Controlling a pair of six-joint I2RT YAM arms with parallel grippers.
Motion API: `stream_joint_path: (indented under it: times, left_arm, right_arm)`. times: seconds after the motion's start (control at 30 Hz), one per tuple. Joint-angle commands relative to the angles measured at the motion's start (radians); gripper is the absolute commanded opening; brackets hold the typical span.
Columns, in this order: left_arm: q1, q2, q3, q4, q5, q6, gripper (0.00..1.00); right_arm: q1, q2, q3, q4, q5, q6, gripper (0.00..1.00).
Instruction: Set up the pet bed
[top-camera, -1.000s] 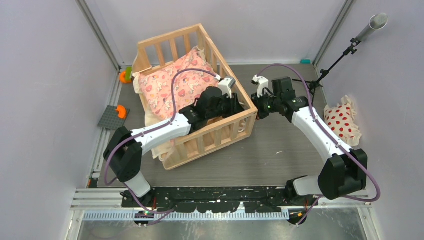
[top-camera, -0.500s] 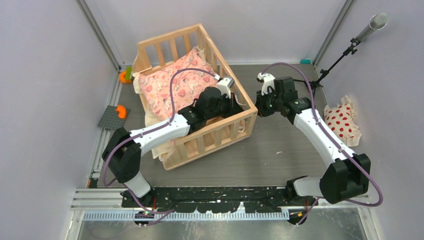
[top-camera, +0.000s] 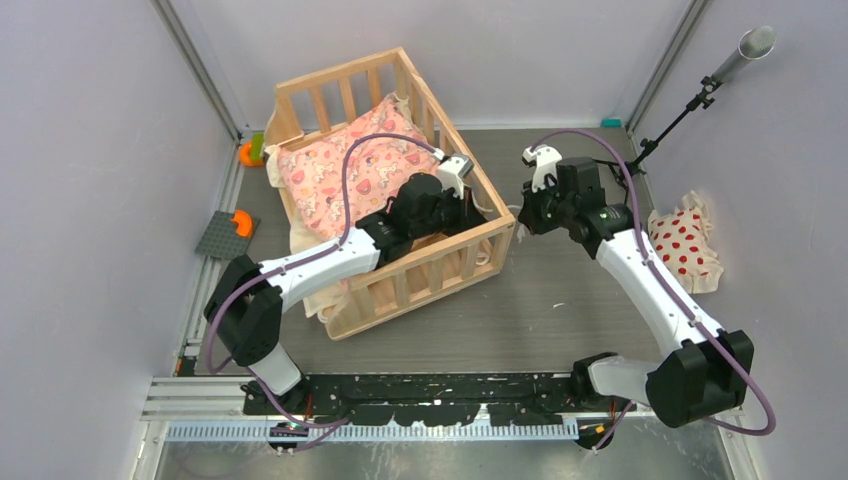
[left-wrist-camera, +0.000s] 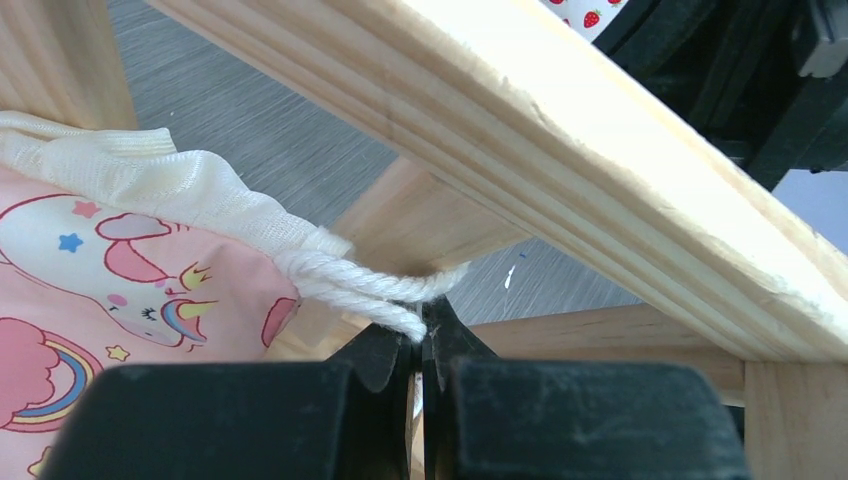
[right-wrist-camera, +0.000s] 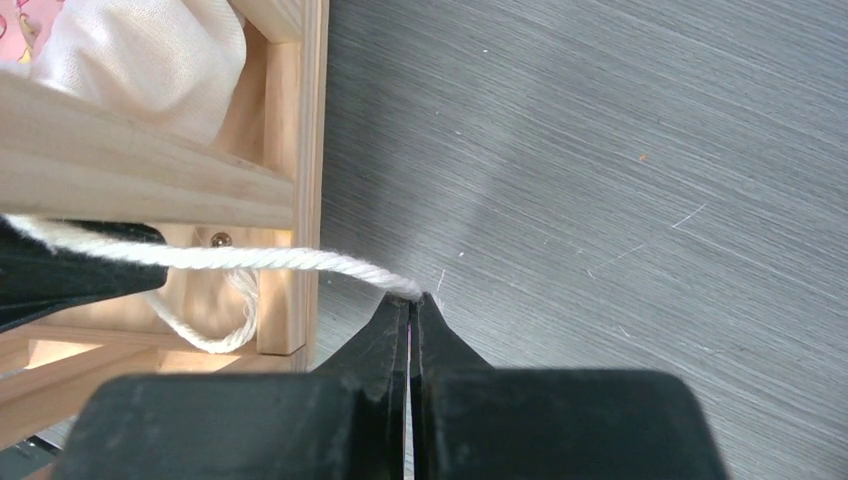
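The pet bed of light slatted wood stands left of centre with the pink cartoon-print cushion inside it. My left gripper is inside the bed at its near right corner. In the left wrist view it is shut on the cushion's cream cord tie under the top rail. My right gripper is outside that corner, just right of the rail. In the right wrist view it is shut on the end of a cord tie that runs taut out between the bed's slats.
A white pillow with red dots lies at the right wall. A stand rises at the back right. Orange toys and a grey plate lie left of the bed. A loose loop of cord hangs by the corner post.
My right arm has drawn back to the right, away from the bed, pulling its cord out taut. The left arm has stayed in place.
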Motion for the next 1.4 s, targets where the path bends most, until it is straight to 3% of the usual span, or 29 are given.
stream_joint_path:
  times: [0.0, 0.23, 0.43, 0.6, 0.9, 1.37]
  left_arm:
    - [0.010, 0.093, -0.082, 0.044, 0.054, 0.025, 0.00]
    - [0.010, 0.084, -0.089, -0.024, 0.134, 0.027, 0.00]
    - [0.010, 0.077, -0.103, -0.065, 0.183, 0.028, 0.00]
    - [0.010, 0.079, -0.115, -0.068, 0.215, -0.011, 0.00]
    - [0.003, 0.092, -0.110, -0.075, 0.270, -0.072, 0.00]
    - [-0.001, -0.021, -0.070, -0.158, 0.208, -0.021, 0.00]
  right_arm:
    - [0.001, -0.061, -0.015, -0.015, 0.000, -0.017, 0.05]
    - [0.001, -0.167, -0.078, -0.060, 0.029, 0.074, 0.25]
    - [0.001, -0.228, -0.091, -0.078, 0.084, 0.203, 0.32]
    - [0.007, -0.328, -0.179, -0.030, -0.054, 0.295, 0.32]
    - [0.022, -0.646, -0.378, 0.046, -0.095, 0.444, 0.29]
    - [0.023, -0.747, -0.503, 0.165, -0.147, 0.507, 0.27]
